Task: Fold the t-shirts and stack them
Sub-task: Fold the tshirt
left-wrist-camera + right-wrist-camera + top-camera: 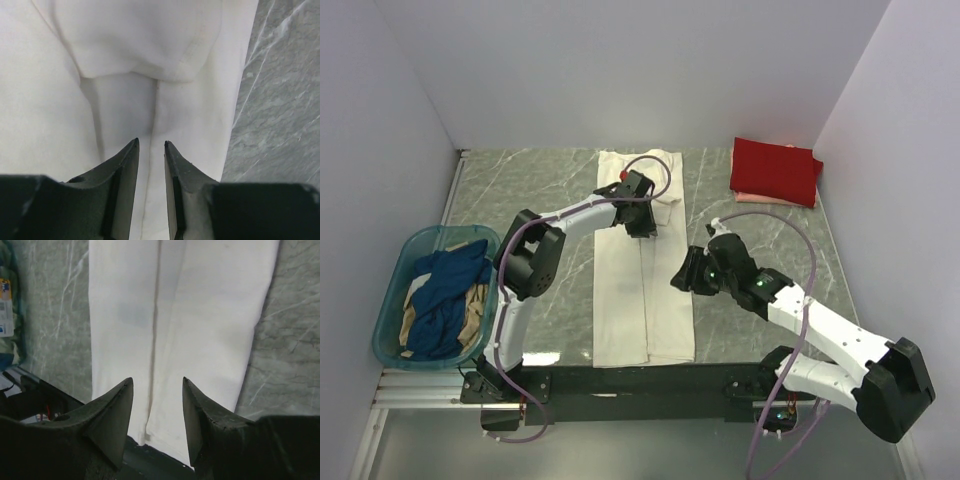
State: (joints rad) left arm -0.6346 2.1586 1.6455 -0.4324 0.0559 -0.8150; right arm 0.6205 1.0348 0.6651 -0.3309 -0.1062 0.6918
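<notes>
1. The left gripper [151, 144] hangs over the far part of the cream-white t-shirt [645, 300], its jaws a narrow gap apart with nothing between them. If it bites from here, I'd expect it to catch only the top layer, and the tucked sleeve just ahead of its tips would flop open
2. The right gripper [157, 382] is empty too, jaws parted wider, at the shirt's right edge and pointing across it. A low sweep could drag that edge and undo the lengthwise fold
3. If the two lift unevenly, the long strip may skew or bunch, and the hem near the base rail [650, 380] could snag
4. The shirt lies flat on the table [540, 190] as a long narrow strip, smooth but for soft creases under the left gripper
5. Beyond the right gripper, a folded red t-shirt [775, 170] sits on a pale pink t-shirt [760, 198]. Out past the left arm, a teal basket [388, 310] holds a dark blue t-shirt [445, 290] and a tan t-shirt [470, 318]
</notes>
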